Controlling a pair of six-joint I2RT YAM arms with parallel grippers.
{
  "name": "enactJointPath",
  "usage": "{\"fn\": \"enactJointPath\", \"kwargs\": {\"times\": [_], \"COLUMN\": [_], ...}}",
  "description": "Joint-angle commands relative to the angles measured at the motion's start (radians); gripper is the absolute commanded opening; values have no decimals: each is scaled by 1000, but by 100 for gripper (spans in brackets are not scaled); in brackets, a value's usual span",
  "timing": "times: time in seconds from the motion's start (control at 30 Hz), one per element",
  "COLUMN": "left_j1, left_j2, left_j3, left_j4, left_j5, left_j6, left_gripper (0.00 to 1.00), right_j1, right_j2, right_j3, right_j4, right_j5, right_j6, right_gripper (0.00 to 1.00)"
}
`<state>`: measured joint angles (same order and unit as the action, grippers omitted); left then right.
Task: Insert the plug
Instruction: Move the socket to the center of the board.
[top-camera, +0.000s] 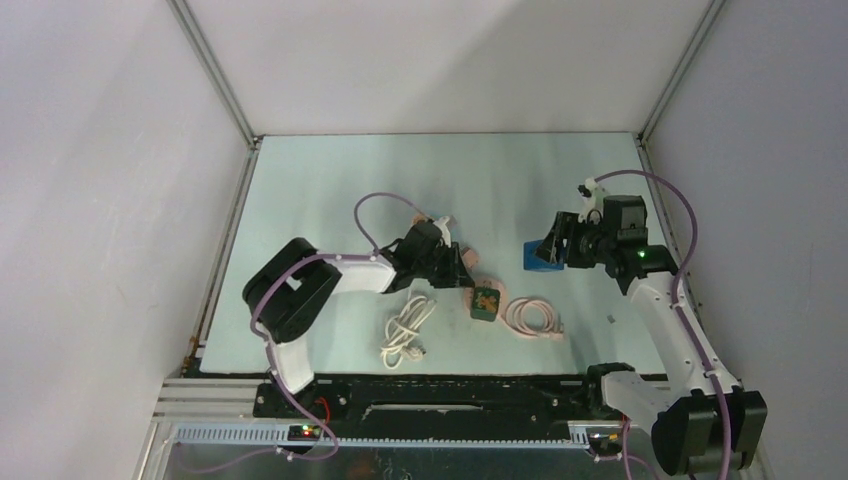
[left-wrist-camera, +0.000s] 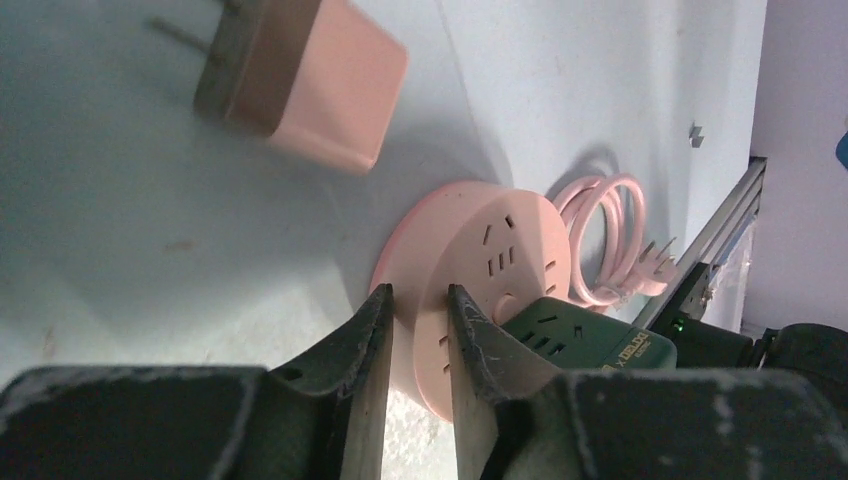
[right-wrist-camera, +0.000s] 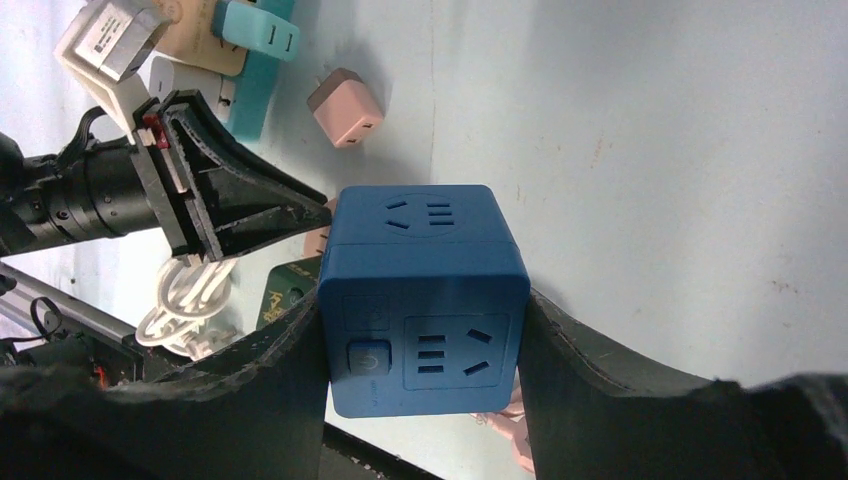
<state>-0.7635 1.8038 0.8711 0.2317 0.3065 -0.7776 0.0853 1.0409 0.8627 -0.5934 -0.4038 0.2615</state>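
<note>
A pink cube plug (left-wrist-camera: 300, 85) with two bare prongs lies on the table, apart from my left gripper (left-wrist-camera: 420, 292); it also shows in the right wrist view as the pink plug (right-wrist-camera: 345, 107). My left jaws stand at a narrow gap, still closing by the rim of a round pink socket (left-wrist-camera: 500, 260), neither finger behind it. My right gripper (right-wrist-camera: 422, 300) is shut on a blue cube socket (right-wrist-camera: 425, 235), a finger on each side, with outlet faces in view. From above, the blue cube (top-camera: 537, 256) sits right of centre and the left gripper (top-camera: 465, 270) near the middle.
A dark green socket block (left-wrist-camera: 590, 340) touches the round pink socket. A coiled pink cable (left-wrist-camera: 605, 240) with its own plug lies beyond. A white coiled cable (top-camera: 408, 330) lies by the left arm. Teal, white and beige adapters (right-wrist-camera: 250, 40) are clustered behind the left gripper.
</note>
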Motion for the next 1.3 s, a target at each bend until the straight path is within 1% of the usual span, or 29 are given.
{"fn": "enactJointPath", "kwargs": {"times": [0.0, 0.2, 0.47, 0.53, 0.6, 0.67, 0.73, 0.8, 0.83, 0.93, 0.97, 1.0, 1.03, 1.07, 1.13, 1.27], "left_j1": [-14, -49, -103, -111, -111, -104, -103, -106, -107, -110, -116, -123, -132, -147, -181, -263], "left_j2": [74, 196, 409, 453, 438, 369, 271, 176, 131, 9, -27, -59, -84, -104, -114, -62], "left_j3": [117, 296, 645, 759, 809, 797, 751, 688, 657, 537, 499, 467, 443, 430, 441, 521], "left_j4": [-63, -82, -187, -236, -299, -329, -347, -353, -359, -337, -329, -316, -313, -318, -366, -479], "left_j5": [19, 80, 135, 135, 98, 12, -77, -124, -144, -161, -149, -140, -129, -122, -136, -261], "left_j6": [83, 78, 96, 130, 193, 263, 375, 465, 503, 576, 593, 607, 620, 631, 646, 630], "left_gripper": [28, 22, 21, 20, 21, 26, 38, 51, 56, 66, 71, 82, 89, 92, 93, 93], "right_j1": [-24, -65, -126, -140, -148, -152, -157, -161, -163, -166, -166, -167, -168, -168, -169, -170], "right_j2": [-42, -80, -101, -95, -92, -92, -107, -128, -138, -157, -159, -158, -156, -154, -148, -144], "right_j3": [25, 25, 27, 27, 26, 26, 25, 27, 27, 26, 27, 28, 27, 26, 27, 27], "right_j4": [6, -9, -23, -35, -42, -45, -45, -44, -43, -48, -50, -51, -53, -52, -50, -46], "right_j5": [-8, -7, -4, 6, 4, 0, 1, 18, 33, 91, 105, 113, 120, 123, 125, 145], "right_j6": [-5, -14, -29, -33, -35, -38, -35, -31, -31, -28, -28, -29, -28, -28, -28, -27], "right_gripper": [0, 0, 0, 0, 0, 0, 0, 0, 0, 0, 0, 0, 0, 0, 0, 0]}}
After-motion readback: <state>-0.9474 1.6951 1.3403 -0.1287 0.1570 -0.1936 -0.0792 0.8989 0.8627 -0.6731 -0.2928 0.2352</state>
